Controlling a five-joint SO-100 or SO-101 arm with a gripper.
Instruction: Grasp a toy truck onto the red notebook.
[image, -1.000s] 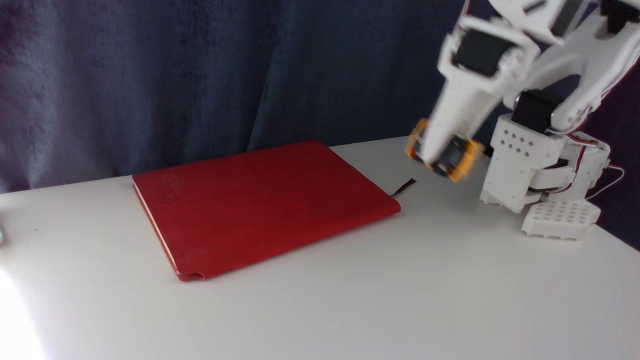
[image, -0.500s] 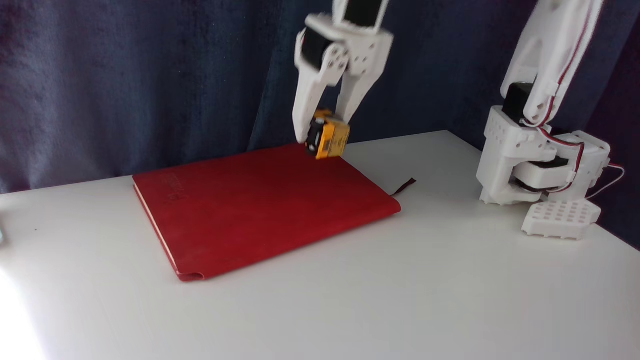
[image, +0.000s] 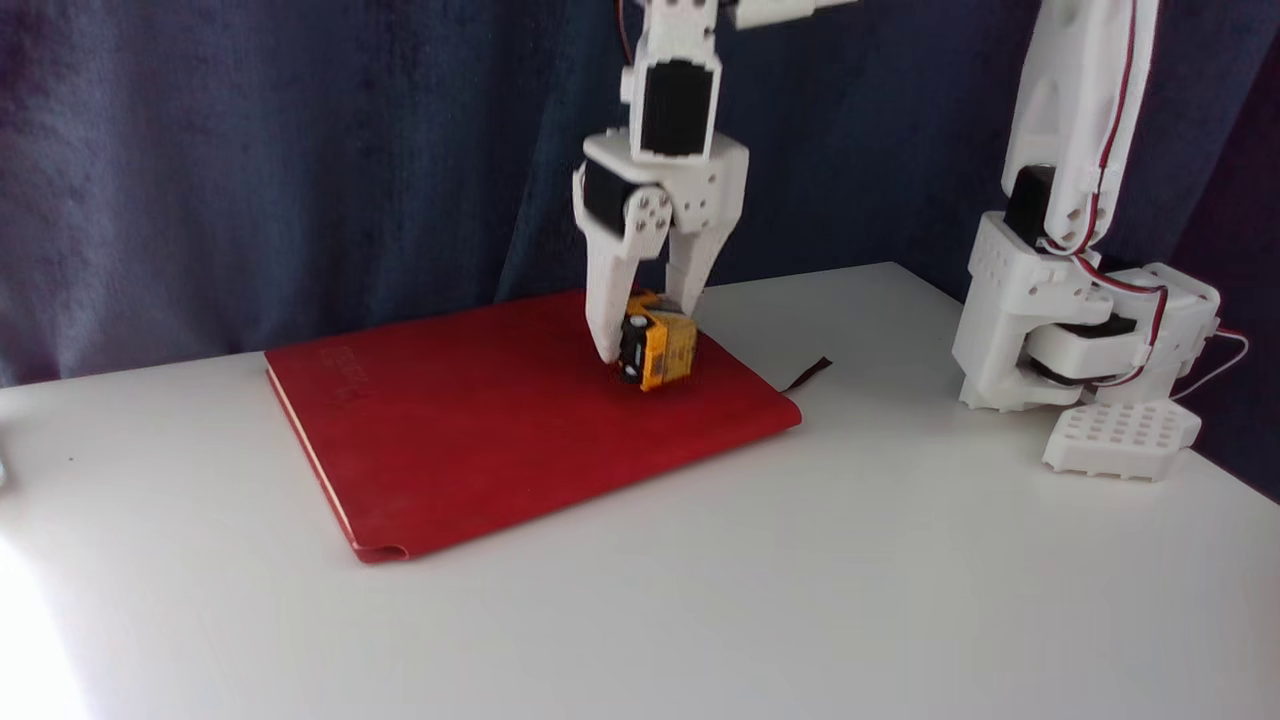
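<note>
Jaws were clamped on the toy truck (image: 657, 349) when we looked at the fixed view, one white finger (image: 607, 300) down its left side and the other tucked behind it on the right, so the gripper (image: 645, 345) pointed pretty much straight down over the red notebook (image: 480, 420). We saw the truck tipped on its side-ish, black wheels with white hubs facing left toward the camera, yellow-orange body facing right. It sat over the right-hand part of the cover, near the far edge, and honestly we couldn't tell if its bottom corner was touching the cover or just hanging right above it. We could see the notebook lying flat and angled on the white table (image: 800, 580), embossed lettering near its far-left corner, cream page edges along the left side, and a thin ribbon bookmark (image: 806, 375) poking out past the right corner onto the table. Off to the right we had the arm's white base (image: 1080, 330) standing on the table, well apart from the notebook, with red and white wires running along it. Behind everything we saw a dark blue curtain (image: 300, 150).
</note>
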